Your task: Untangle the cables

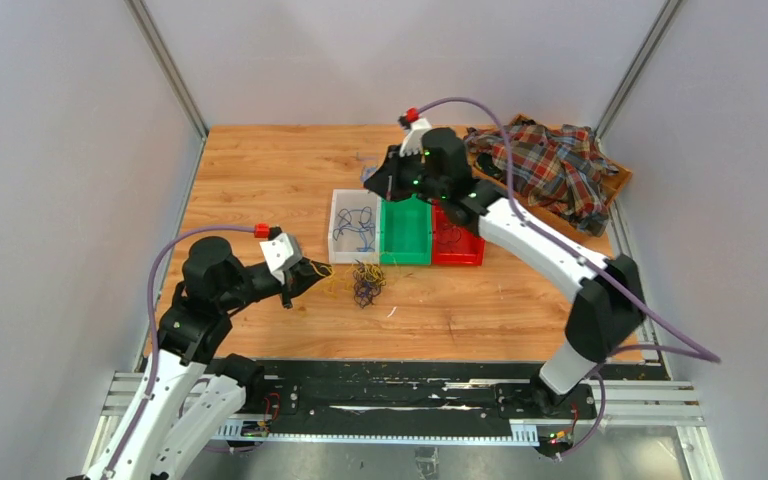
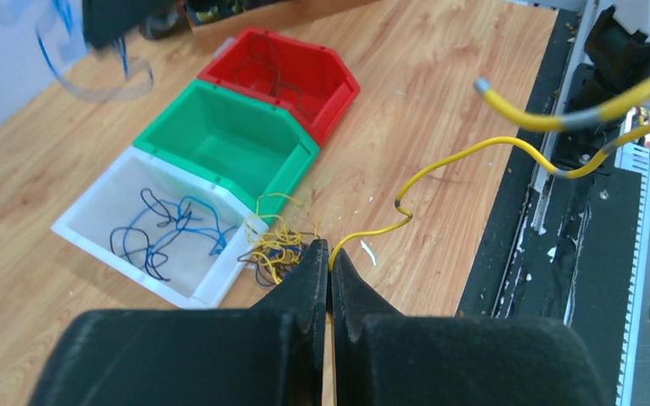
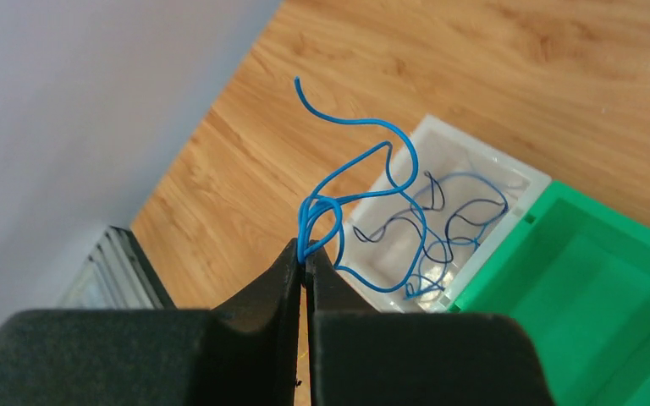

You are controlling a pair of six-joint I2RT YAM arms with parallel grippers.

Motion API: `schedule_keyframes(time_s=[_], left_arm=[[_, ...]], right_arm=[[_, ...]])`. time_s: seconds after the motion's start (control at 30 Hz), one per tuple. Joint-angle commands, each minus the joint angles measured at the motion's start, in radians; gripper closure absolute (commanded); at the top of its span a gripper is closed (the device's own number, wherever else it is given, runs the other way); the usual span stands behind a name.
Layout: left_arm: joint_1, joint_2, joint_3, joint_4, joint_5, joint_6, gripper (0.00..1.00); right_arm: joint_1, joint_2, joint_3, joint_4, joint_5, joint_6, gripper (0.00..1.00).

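The cables [image 1: 366, 283] are a small clump of yellow, blue and dark wires on the table in front of the white bin [image 1: 333, 228]. The clump also shows in the left wrist view [image 2: 275, 248]. My left gripper [image 1: 312, 277] [image 2: 330, 252] is shut on one yellow wire [image 2: 465, 152], just left of the clump. The wire runs free from the jaws up to the right. My right gripper [image 1: 372, 180] [image 3: 305, 254] is shut on a looped blue wire [image 3: 364, 152] and holds it in the air above the far side of the white bin [image 3: 491, 152].
The white bin [image 2: 93, 211] holds several blue wires. Next to it stand a green bin [image 1: 405, 232] [image 2: 237, 144] [image 3: 592, 279] and a red bin [image 1: 457, 243] [image 2: 322, 76] with dark wires. A plaid shirt [image 1: 550, 170] lies in a wooden tray at the back right.
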Motion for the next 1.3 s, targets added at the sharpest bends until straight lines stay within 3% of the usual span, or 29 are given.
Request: schedule_keyframes(time_s=[0.0,0.2,0.27,0.4,0.57,0.77,1.07,1.17,1.27], left_arm=[[-0.004,-0.025,0.051,-0.036,0.037,0.004,0.99],[-0.004,-0.037,0.102,-0.037,0.089,-0.041,0.99],[-0.005,-0.034,0.128,-0.040,0.101,-0.043,0.99],[-0.005,-0.019,0.177,-0.046,0.116,-0.044,0.99],[-0.004,0.000,0.203,-0.039,0.132,-0.058,0.99],[-0.004,0.019,0.226,0.001,0.131,-0.087,0.99],[-0.005,0.065,0.287,0.092,0.103,-0.160,0.99],[-0.005,0.092,0.307,0.133,0.101,-0.197,1.00],[-0.005,0.128,0.344,0.156,0.106,-0.223,0.99]], right_arm=[[0.054,0.139,0.126,-0.112,0.105,-0.171,0.99],[0.074,0.353,0.310,-0.222,0.184,-0.261,0.97],[0.074,0.389,0.346,-0.249,0.210,-0.286,0.87],[0.074,0.401,0.378,-0.284,0.246,-0.317,0.56],[0.072,0.356,0.335,-0.271,0.247,-0.323,0.43],[0.072,0.158,0.128,-0.140,0.173,-0.333,0.38],[0.125,-0.318,-0.531,0.352,-0.036,-0.452,0.34],[0.221,-0.390,-0.598,0.412,0.001,-0.543,0.29],[0.291,-0.359,-0.553,0.437,0.009,-0.574,0.25]])
